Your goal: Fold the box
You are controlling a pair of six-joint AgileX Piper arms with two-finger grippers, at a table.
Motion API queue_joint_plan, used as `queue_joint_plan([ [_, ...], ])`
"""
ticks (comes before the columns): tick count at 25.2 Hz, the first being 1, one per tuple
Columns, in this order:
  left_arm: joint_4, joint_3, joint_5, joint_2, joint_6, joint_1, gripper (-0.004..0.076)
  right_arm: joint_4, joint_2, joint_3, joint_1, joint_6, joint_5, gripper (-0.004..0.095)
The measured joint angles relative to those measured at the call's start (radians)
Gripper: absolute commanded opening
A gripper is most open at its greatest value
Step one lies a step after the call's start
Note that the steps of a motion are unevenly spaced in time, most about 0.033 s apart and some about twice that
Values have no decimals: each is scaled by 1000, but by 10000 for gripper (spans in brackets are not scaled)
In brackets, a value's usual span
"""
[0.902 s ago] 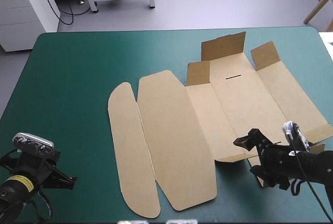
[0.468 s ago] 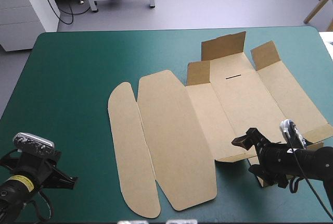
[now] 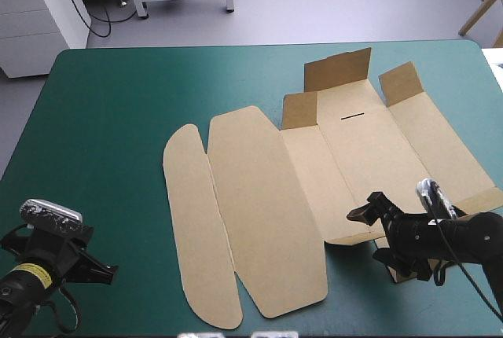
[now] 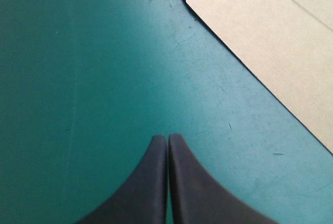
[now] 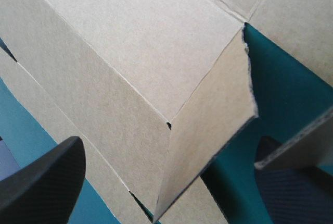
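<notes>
The brown box [image 3: 314,173] lies as a mostly flat cut sheet across the middle and right of the teal-green table, its two rounded lid panels [image 3: 236,212] toward the left. My right gripper [image 3: 376,237] is at the sheet's near right corner, open. In the right wrist view its black fingers [image 5: 47,182] stand wide apart around a raised corner flap [image 5: 208,146] of the box [image 5: 130,36]. My left gripper [image 3: 106,273] is raised at the table's near left, shut [image 4: 167,138] over bare cover, with the box's rounded edge [image 4: 270,36] ahead of it.
Three short flaps stand up along the sheet's far side [image 3: 338,71], [image 3: 401,82], [image 3: 299,110]. Bare teal-green cover [image 3: 102,134] spreads over the table's left half. The sheet's right panel [image 3: 464,165] reaches close to the table's right edge.
My right gripper has crept a little toward the table's left along the box's near right corner. The left arm and the sheet have not moved.
</notes>
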Motion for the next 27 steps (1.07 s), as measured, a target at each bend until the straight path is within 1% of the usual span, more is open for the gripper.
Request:
queue_joint_plan([
  [2, 0, 0, 0, 0, 0, 0, -10, 0, 21, 0, 21, -6, -11, 718],
  [6, -1, 0, 0, 0, 0, 0, -10, 4, 72, 0, 83, -9, -55, 595],
  [9, -4, 0, 0, 0, 0, 0, -10, 19, 111, 0, 124, -10, -91, 459],
  [11, -3, 0, 0, 0, 0, 0, -10, 29, 130, 0, 144, -12, -113, 352],
  [12, -3, 0, 1, 0, 0, 0, -10, 33, 138, 0, 151, -12, -123, 243],
  [13, -3, 0, 8, 0, 0, 0, -10, 34, 147, 0, 158, -18, -131, 191],
  [14, -3, 0, 11, 0, 0, 0, -10, 34, 150, 0, 159, -23, -134, 99],
  [16, -3, 0, 19, 0, 0, 0, -10, 35, 151, 0, 160, -32, -133, 3],
  [17, -3, 0, 20, 0, 0, 0, -10, 37, 151, 0, 160, -35, -136, -19],
  [20, -3, 0, 22, 0, 0, 0, -10, 40, 151, 0, 160, -42, -153, -17],
  [27, -3, 0, 22, 0, 0, 0, -10, 44, 151, 0, 160, -56, -140, -18],
])
